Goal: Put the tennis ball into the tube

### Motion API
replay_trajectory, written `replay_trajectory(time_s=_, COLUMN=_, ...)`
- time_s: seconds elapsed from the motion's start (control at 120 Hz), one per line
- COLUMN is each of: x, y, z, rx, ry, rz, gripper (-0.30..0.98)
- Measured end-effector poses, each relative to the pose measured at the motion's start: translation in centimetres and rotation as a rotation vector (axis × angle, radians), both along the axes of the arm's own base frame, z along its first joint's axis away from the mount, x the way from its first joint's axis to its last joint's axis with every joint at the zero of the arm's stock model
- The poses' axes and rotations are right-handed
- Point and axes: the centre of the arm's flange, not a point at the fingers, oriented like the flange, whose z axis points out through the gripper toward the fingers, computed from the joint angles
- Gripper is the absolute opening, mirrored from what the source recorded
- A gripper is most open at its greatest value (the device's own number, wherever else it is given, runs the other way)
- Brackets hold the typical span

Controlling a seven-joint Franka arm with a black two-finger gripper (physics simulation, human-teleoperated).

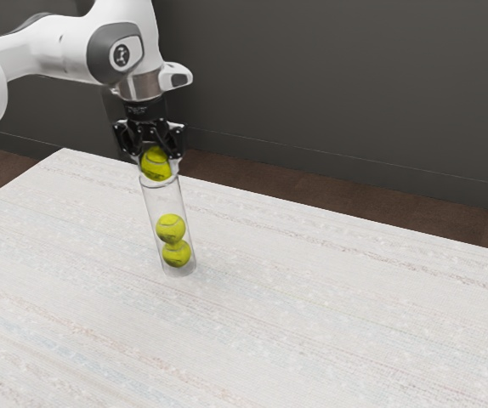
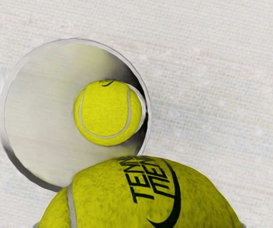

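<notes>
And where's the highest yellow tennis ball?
The highest yellow tennis ball is in the exterior view's left half, held by the black two-finger gripper, right by the clear tall tube's open top.

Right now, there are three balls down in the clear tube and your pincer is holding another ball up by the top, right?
Not three: the exterior view shows two balls down in the clear tube. My pincer is holding another ball up by the top.
</notes>
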Motion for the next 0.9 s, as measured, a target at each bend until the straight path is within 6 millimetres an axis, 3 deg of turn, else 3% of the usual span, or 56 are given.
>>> replay_trajectory(time_s=0.117, x=0.8, y=0.7, z=-0.4, rx=-0.001, ry=0.028, rz=0.003, gripper=0.41)
replay_trajectory(time_s=0.333, x=3.2, y=4.8, z=-1.5, rx=0.007, ry=0.043, rz=0.024, gripper=0.41)
replay_trajectory(time_s=0.442, x=4.1, y=5.1, z=-2.4, rx=0.006, ry=0.049, rz=0.003, gripper=0.42)
replay_trajectory(time_s=0.625, x=4.7, y=5.1, z=-2.9, rx=-0.010, ry=0.033, rz=-0.033, gripper=0.57)
replay_trajectory(time_s=0.733, x=2.4, y=4.5, z=0.2, rx=-0.027, ry=-0.028, rz=-0.058, gripper=0.62)
replay_trajectory(time_s=0.9, x=-4.9, y=1.6, z=6.6, rx=-0.044, ry=-0.125, rz=-0.146, gripper=0.65)
